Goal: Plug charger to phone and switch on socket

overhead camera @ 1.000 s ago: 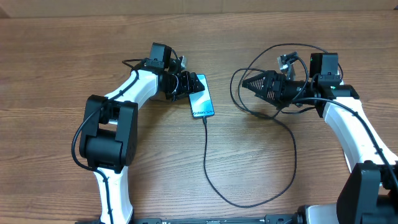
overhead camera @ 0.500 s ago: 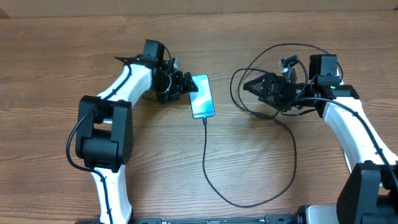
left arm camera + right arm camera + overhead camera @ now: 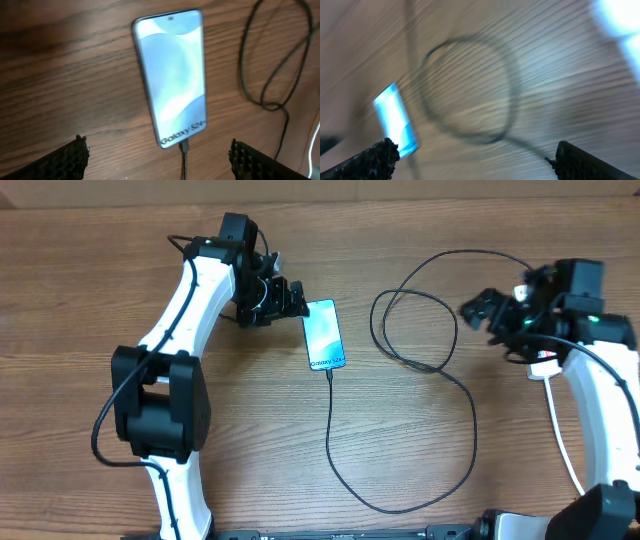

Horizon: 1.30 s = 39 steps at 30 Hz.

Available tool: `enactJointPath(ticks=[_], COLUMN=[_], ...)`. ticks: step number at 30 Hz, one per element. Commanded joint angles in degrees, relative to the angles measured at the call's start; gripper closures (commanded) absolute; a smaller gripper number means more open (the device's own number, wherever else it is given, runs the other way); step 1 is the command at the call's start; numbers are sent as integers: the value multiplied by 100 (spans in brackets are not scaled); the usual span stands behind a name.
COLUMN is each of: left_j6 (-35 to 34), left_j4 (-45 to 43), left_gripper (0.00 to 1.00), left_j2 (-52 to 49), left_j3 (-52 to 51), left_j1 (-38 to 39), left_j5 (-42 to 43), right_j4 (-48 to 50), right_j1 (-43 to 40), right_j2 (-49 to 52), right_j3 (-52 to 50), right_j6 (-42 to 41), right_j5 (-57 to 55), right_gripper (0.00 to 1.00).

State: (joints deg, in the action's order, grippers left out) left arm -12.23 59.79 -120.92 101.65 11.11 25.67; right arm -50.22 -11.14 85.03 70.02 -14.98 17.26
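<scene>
The phone (image 3: 324, 335) lies flat on the wooden table with its light blue screen up, and also fills the left wrist view (image 3: 172, 75). The charger's black cable (image 3: 332, 430) runs from the connector (image 3: 184, 147) seated in the phone's bottom end, curves across the table and coils in loops (image 3: 412, 330) to the right. My left gripper (image 3: 288, 300) (image 3: 157, 150) is open just left of the phone's top corner and does not touch it. My right gripper (image 3: 480, 310) (image 3: 475, 150) is open and empty right of the loops; its view is blurred. The socket is partly in view by the right gripper.
A thin white cord (image 3: 562, 442) runs down the right side beside the right arm. The cable's wide lower loop (image 3: 400, 508) reaches almost to the front edge. Bare wood lies between the phone and the left arm's base (image 3: 160, 410).
My left gripper has opened wider, risen and drawn back to the left. The right arm has swung right, away from the cable loops. The phone has stayed put.
</scene>
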Motion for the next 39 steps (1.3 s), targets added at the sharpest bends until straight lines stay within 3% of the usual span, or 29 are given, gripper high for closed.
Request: enactJointPath(ticks=[1,6,15,18,39], left_j6=[321,345,-79,-332,-326], left_j4=[-26,-2,-59,-7,-24], left_gripper=[5,0,0,0,0], left_j2=[490,516,514,514,511], left_j3=[151,151,151,151,151], left_j1=[190,328,354,354,356], left_j5=[-57,-59,-61,-63,-61], right_j4=[-4,221,870,1134,2470], right_j1=[-374,-1161,-2201,-2256,-2258], right_j2=[-46,-4,192,426,2382], right_j3=[136,136,131,131,131], right_j6=[-26,-490,-645,-647,-649], right_j5=[-1283,-1486,-1469,-1467,-1464], right_gripper=[0,0,0,0,0])
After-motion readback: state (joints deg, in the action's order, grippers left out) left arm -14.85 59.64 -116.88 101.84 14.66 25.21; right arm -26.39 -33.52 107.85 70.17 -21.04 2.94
